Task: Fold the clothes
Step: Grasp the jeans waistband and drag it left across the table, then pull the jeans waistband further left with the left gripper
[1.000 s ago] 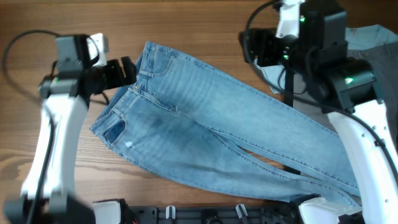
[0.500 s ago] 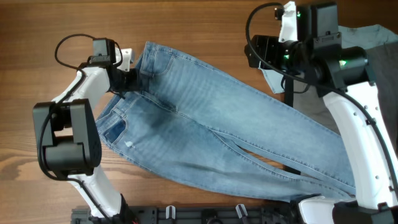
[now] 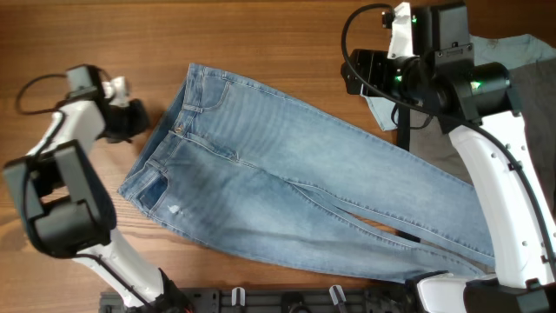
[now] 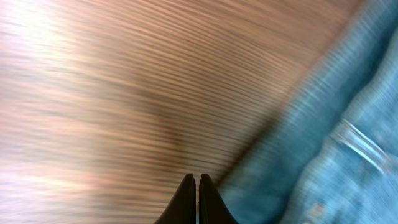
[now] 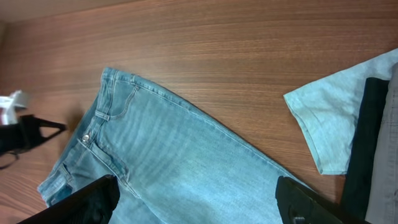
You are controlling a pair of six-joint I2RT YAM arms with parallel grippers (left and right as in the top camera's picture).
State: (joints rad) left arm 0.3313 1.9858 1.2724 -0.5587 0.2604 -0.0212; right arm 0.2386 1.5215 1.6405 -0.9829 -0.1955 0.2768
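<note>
Light-blue denim jeans [image 3: 295, 191] lie spread flat on the wooden table, waistband at the left and legs running down to the right. My left gripper [image 3: 137, 120] is just left of the waistband, and its jaws are shut with nothing between them. In the blurred left wrist view the left gripper [image 4: 197, 180] is over bare wood, with the jeans' edge [image 4: 348, 143] close on its right. My right gripper [image 5: 199, 211] hangs open, high above the upper part of the jeans [image 5: 168, 155].
A pale-blue T-shirt [image 3: 504, 52] and a grey garment [image 3: 534, 96] lie at the table's right back corner, under the right arm. The T-shirt's sleeve [image 5: 336, 118] shows in the right wrist view. A black rail [image 3: 287, 300] runs along the front edge.
My left gripper has shut and pulled back to the left, off the waistband. The top of the jeans has shifted left and lies flatter. The right arm has hardly moved.
</note>
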